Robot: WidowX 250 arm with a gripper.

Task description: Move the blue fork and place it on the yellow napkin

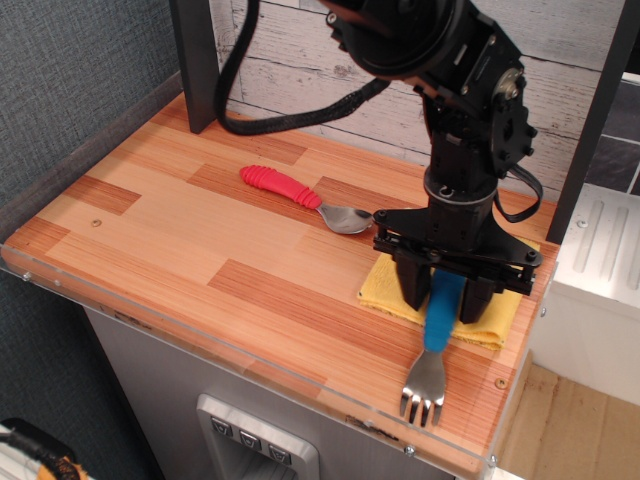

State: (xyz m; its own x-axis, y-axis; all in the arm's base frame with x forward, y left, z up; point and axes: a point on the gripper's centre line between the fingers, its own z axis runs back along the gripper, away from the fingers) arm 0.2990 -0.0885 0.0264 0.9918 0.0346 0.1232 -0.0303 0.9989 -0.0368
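Observation:
The blue fork lies pointing toward the table's front edge. The top of its blue handle is on the front edge of the yellow napkin and its silver tines are on the wood beyond it. My gripper is low over the napkin, one finger on each side of the handle. The jaws stand slightly apart, with a thin gap to the handle on each side. The arm hides much of the napkin.
A red-handled metal spoon lies on the wooden tabletop left of the napkin. The table's front edge and right corner are close to the fork's tines. A dark post stands at the back left, in front of a plank wall.

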